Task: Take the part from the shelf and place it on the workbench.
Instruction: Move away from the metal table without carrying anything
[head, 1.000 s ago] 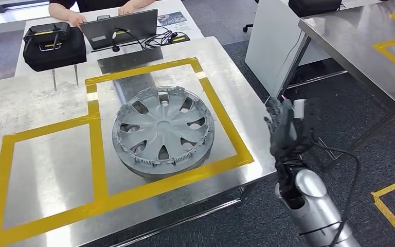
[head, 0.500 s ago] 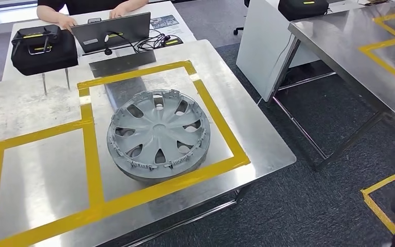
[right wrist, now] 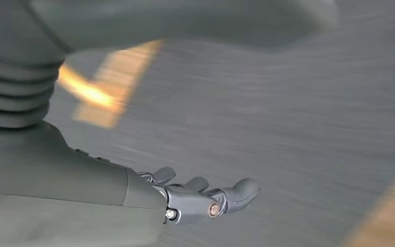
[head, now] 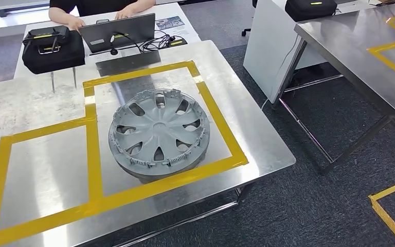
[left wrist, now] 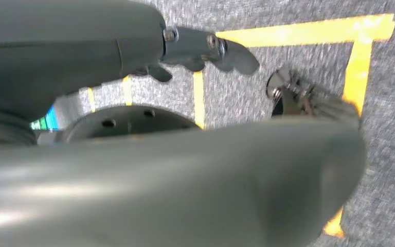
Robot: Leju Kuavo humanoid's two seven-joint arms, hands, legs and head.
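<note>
The part, a grey wheel cover (head: 159,134), lies flat on the steel workbench (head: 257,139) inside the right yellow-taped square (head: 221,123). Neither hand touches it. In the left wrist view my left hand (left wrist: 205,51) hangs over grey carpet with its fingers stretched out and apart, holding nothing. In the right wrist view my right hand (right wrist: 205,198) also hangs over the carpet, fingers extended, nothing in it; that picture is motion-blurred.
A black case (head: 54,49) and a laptop (head: 118,31) sit on the white table behind the workbench, where a person (head: 103,6) works. A second steel table (head: 360,62) stands to the right. Yellow tape (head: 391,216) marks the carpet.
My right arm, raised beside the workbench's right edge a second ago, has dropped out of the head view. The camera has shifted slightly. The wheel cover has stayed put.
</note>
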